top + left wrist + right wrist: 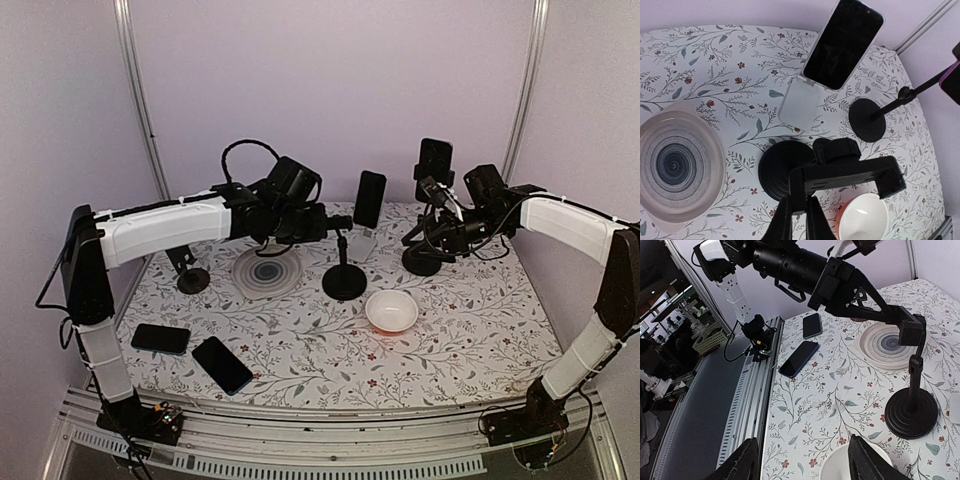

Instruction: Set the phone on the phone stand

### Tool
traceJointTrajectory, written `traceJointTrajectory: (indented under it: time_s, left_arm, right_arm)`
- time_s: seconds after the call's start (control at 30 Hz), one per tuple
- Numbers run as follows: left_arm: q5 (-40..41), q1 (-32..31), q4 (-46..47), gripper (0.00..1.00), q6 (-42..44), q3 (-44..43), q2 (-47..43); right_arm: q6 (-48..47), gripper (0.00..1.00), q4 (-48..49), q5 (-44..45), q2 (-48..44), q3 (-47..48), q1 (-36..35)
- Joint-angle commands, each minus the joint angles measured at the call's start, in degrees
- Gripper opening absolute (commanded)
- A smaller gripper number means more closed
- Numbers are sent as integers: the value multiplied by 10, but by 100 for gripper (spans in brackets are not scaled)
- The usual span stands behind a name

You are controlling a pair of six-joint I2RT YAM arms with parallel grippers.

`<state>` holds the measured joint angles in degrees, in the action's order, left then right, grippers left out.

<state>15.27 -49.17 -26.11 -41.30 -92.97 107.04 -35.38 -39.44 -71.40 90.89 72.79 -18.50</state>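
Observation:
An empty black phone stand has a round base (345, 283) and a wide clamp (850, 172) on top. My left gripper (335, 222) is shut on the left end of that clamp, also in the left wrist view (799, 200). Two phones lie flat at the front left: a dark blue one (222, 365) (799, 358) and a black one (160, 338) (812, 325). My right gripper (422, 234) is partly open and empty (802, 460), high over the table by the black stand at back right.
A phone (369, 198) leans on a white stand (800, 105) behind the black stand. Another phone (434, 170) sits on a black stand at back right. A swirl plate (267, 272), a white bowl (391, 311) and a small stand (190, 275) are nearby.

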Motion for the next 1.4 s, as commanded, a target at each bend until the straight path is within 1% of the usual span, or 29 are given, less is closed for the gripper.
traceJointTrajectory:
  time_s: [0.0,0.1,0.23,0.27,0.3,0.37,0.4,0.43,0.53,0.6,0.63,0.7,0.77,0.87,0.93,1.0,1.07,1.23,1.3,1.37]
  left_arm:
    - [-24,-18,23,0,-23,3,-3]
    - [-15,-24,19,0,-22,-5,0]
    - [20,-32,3,0,-13,-18,-12]
    - [27,-33,2,7,-12,-16,-17]
    - [31,-33,2,22,-10,-13,-23]
    - [32,-34,0,37,-5,-10,-33]
    - [31,-35,-2,41,-2,-10,-37]
    - [30,-36,-3,51,2,-11,-42]
    - [28,-43,-10,67,26,-22,-54]
    - [44,-49,-45,72,27,-38,-59]
    - [48,-51,-62,76,27,-41,-63]
    - [71,-56,-119,97,7,-34,-77]
    - [83,-57,-171,99,-29,-11,-105]
    - [92,-56,-239,99,-109,60,-150]
    - [83,-56,-265,99,-155,101,-174]
    - [77,-52,-316,99,-228,129,-183]
    - [48,-49,-349,99,-289,157,-184]
    - [-38,-22,-375,99,-341,225,-184]
    - [-70,-5,-372,99,-368,262,-197]
    - [-109,18,-351,99,-393,311,-227]
  right_arm:
    - [17,63,18,18,5,-1,-5]
    - [34,63,26,26,10,4,-4]
    - [53,64,37,42,11,6,-4]
    - [55,65,38,44,11,6,-4]
    - [56,65,39,45,12,6,-4]
    - [57,67,39,44,13,6,-4]
    - [57,67,37,43,13,7,-4]
    - [58,69,36,43,11,7,-4]
    - [57,72,33,45,4,8,-4]
    - [55,73,33,48,-2,7,-4]
    - [53,74,33,48,-4,7,-4]
    - [50,75,32,49,-7,6,-4]
    - [46,76,31,50,-9,4,-4]
    - [39,77,30,46,-9,-2,-4]
    - [36,78,30,44,-5,0,-4]
    - [35,78,28,42,-1,4,-4]
    - [34,78,26,42,1,7,-4]
    - [31,78,24,45,4,4,-4]
    - [29,79,23,46,5,2,-4]
    - [28,79,23,48,6,-1,-4]
